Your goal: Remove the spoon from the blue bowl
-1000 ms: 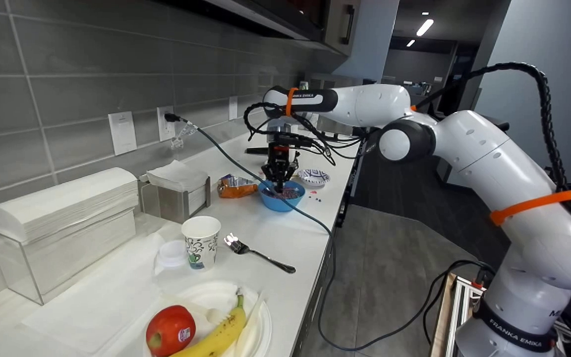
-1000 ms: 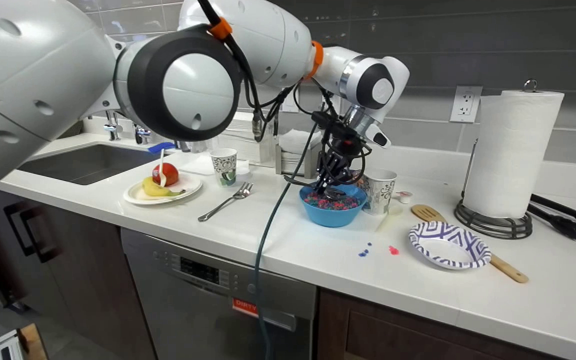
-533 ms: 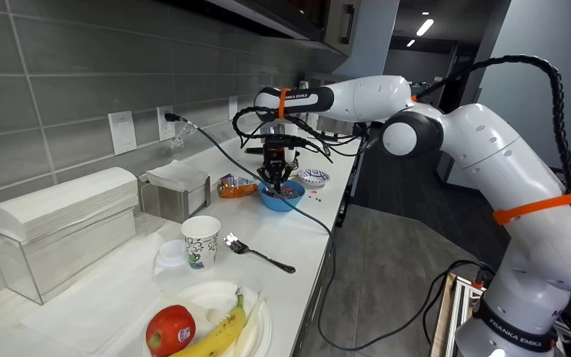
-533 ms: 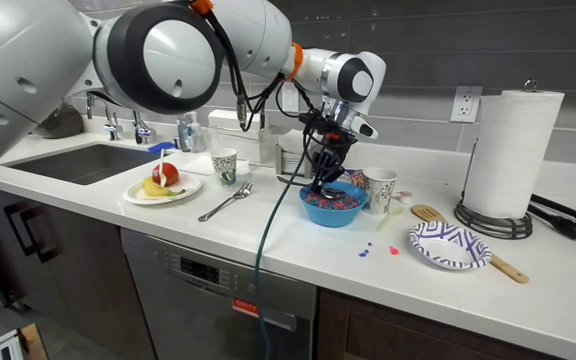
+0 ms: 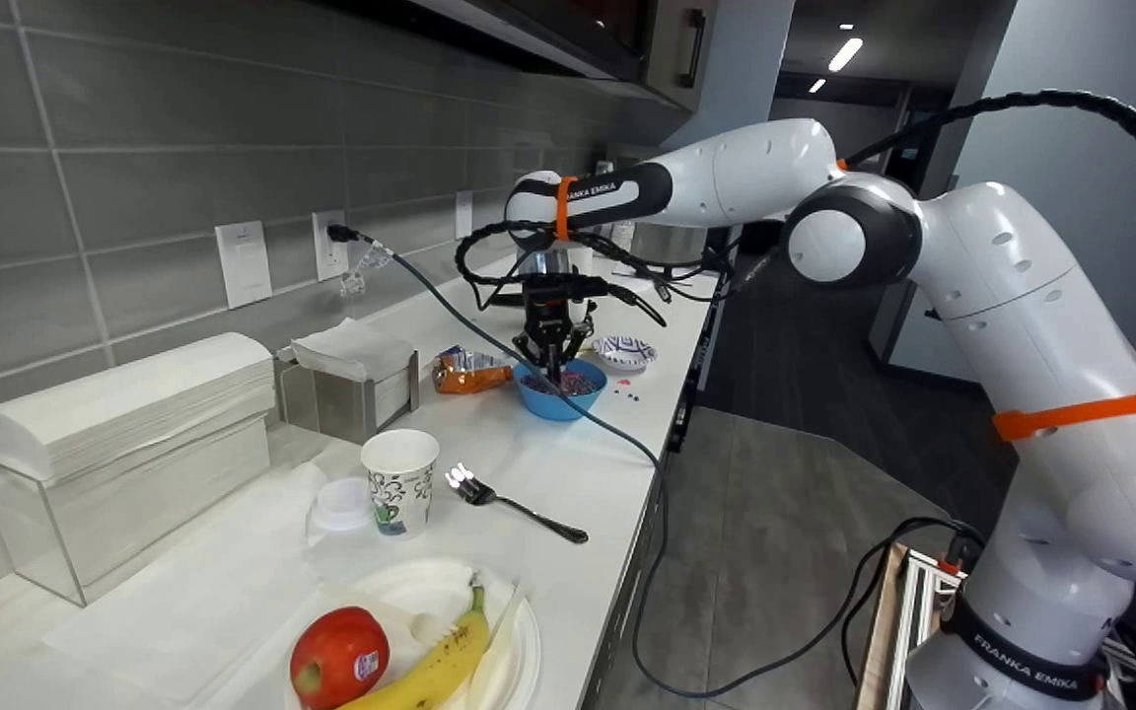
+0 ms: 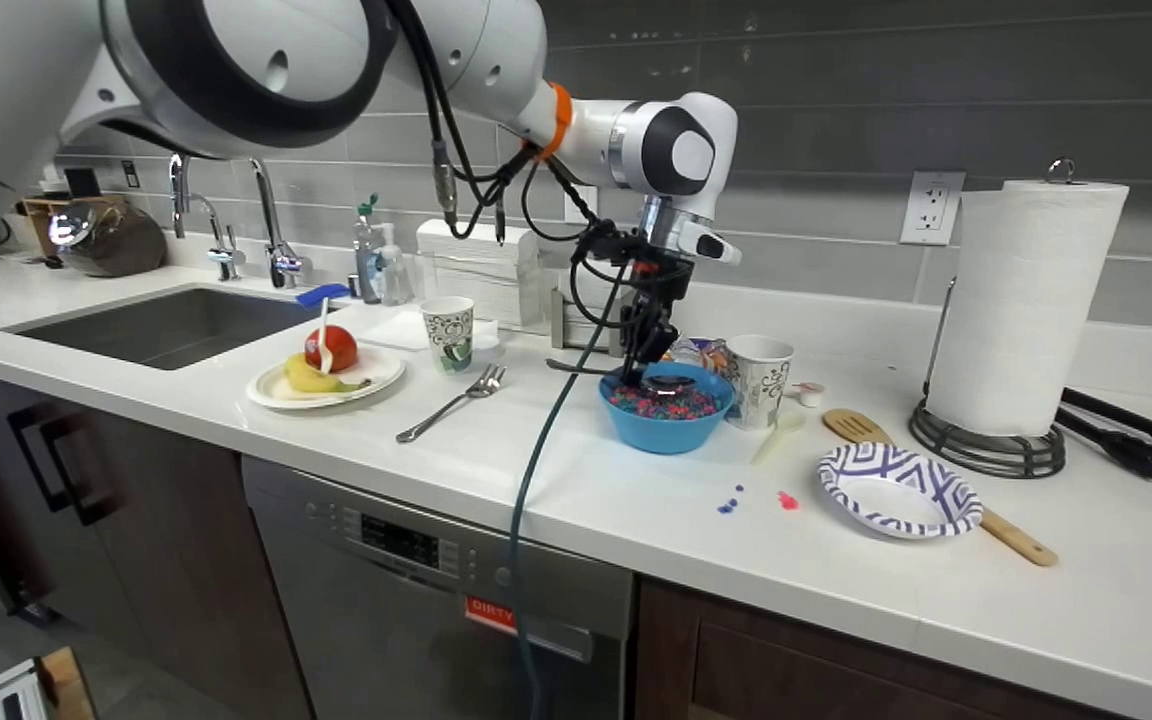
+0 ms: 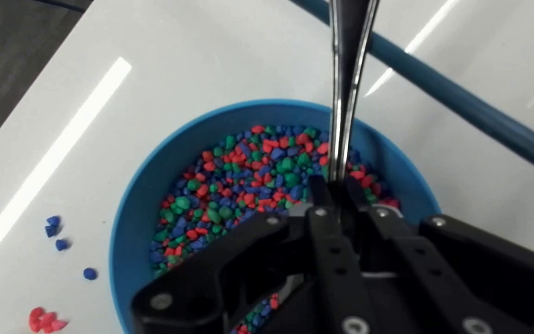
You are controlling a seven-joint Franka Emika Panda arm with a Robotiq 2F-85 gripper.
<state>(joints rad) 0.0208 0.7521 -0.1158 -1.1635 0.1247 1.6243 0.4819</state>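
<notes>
Arm elbow raised since the earlier frame. Left: fork on counter. Then spoon, handle jutting left, pinched by gripper (fingers clamped on it), head inside blue bowl. Patterned cup just right.

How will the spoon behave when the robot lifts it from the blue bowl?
The spoon looks like shiny metal, so probably stiff. Its smooth handle may twist, since the gripper pinches only a narrow strip. Its broader head, out beyond the grip, might tip downward.
</notes>
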